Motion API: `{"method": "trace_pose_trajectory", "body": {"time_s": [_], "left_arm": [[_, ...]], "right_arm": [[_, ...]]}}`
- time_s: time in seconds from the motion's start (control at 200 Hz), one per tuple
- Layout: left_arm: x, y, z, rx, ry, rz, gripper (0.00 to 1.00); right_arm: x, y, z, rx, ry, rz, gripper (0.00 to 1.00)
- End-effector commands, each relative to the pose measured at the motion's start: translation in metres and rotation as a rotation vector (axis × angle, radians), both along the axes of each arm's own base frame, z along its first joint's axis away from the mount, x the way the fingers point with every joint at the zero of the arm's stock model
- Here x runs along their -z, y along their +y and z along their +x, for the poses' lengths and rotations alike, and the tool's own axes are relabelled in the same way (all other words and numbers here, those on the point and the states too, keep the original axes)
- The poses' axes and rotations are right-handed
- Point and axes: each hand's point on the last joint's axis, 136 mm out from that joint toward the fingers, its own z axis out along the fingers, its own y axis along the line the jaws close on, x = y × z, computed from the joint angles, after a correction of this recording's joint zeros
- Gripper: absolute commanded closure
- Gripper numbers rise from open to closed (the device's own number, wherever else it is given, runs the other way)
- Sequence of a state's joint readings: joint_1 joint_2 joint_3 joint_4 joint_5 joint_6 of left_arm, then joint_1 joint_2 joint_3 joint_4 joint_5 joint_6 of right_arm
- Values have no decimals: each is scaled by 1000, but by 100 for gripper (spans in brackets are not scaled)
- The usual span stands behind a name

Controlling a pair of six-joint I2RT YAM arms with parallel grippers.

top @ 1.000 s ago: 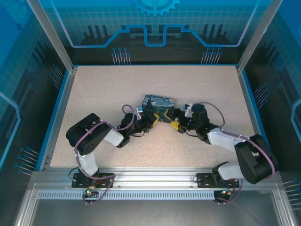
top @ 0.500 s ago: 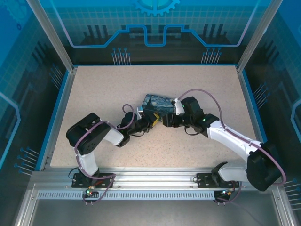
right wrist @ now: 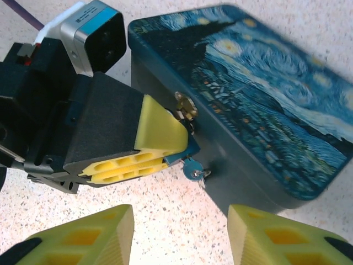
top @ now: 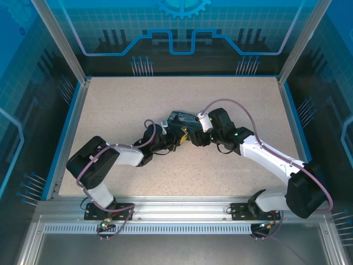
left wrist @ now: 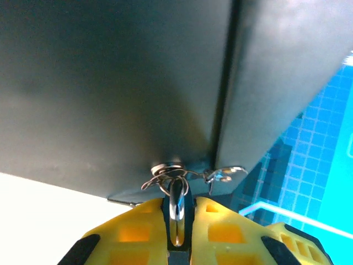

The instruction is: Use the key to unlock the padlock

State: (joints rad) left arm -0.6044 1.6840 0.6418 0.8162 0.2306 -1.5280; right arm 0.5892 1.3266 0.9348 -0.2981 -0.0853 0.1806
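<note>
**Right arm rises and turns while the left holds the key at the box**

Within the last second the left arm's elbow has sunk back toward the near-left corner of the desk (top: 110, 110). The right arm has unfolded and raised and turned the right gripper (right wrist: 176, 221) at the box's right corner, just beside the left gripper (right wrist: 175, 142). The box (right wrist: 259, 94), about mid-desk, looks nudged slightly toward the far edge.

The left gripper is clamped on the key (left wrist: 176, 203), which points into the box's front wall. A wire ring (left wrist: 159, 180) loops around the key there. The right gripper hovers with its jaws partly open and holds nothing. A small brass fitting (right wrist: 186, 105) sits just above the left fingertips. I cannot tell whether it is the padlock or its hasp.

My reading is that the key is at or in the lock and the right gripper is there to steady the box for the turn. Nothing shows the lock open yet.

No brand or writing can be read. The lid bears a swirling night-sky print. The back panel (top: 182, 22) carries gear and circuit-line graphics without words.
</note>
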Motion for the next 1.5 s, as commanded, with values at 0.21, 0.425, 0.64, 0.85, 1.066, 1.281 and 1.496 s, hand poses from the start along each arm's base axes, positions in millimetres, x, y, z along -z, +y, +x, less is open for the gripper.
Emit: {"method": "trace_pose_trajectory", "body": {"time_s": [0.21, 0.425, 0.64, 0.85, 1.066, 1.281, 1.496], "left_arm": [[-35, -4, 4, 55, 0, 24, 100], [-37, -5, 6, 60, -5, 26, 100], [-37, -6, 7, 64, -5, 28, 100], [-36, -5, 9, 61, -4, 27, 100], [-35, -4, 10, 60, -3, 27, 100], [-35, -5, 10, 62, -5, 27, 100], [-34, -5, 9, 66, -4, 26, 100]], "right_arm": [[-3, 10, 8, -61, -37, -51, 52], [-1, 12, 16, -66, -48, -83, 52], [7, 11, 20, -68, -50, -128, 52], [16, 11, 18, -78, -41, -154, 54], [25, 14, 21, -71, -35, -177, 56], [33, 17, 27, -61, -30, -198, 59], [36, 18, 31, -47, -19, -198, 72]]}}
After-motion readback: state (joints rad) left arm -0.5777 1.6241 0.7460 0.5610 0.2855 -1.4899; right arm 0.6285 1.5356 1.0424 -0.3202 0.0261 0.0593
